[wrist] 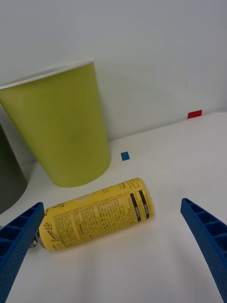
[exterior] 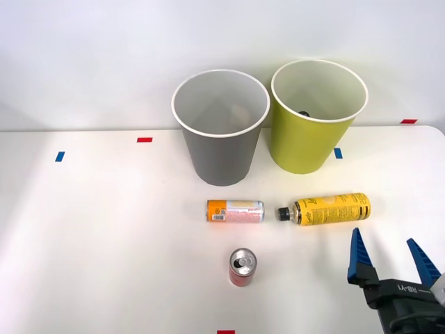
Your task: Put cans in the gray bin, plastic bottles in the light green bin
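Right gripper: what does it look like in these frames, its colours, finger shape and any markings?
The right gripper has two blue, ribbed fingers that taper to pointed tips, wedge-shaped in the front view. They are mounted on a dark grey to black body that carries small white lettering reading "RB-Y1". In the wrist view the fingers show the same blue with fine ridges across their surfaces.

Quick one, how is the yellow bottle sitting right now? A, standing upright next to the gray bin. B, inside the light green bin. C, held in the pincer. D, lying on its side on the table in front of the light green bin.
D: the yellow bottle lies on its side on the white table, in front of the light green bin, while the open right pincer is apart from it.
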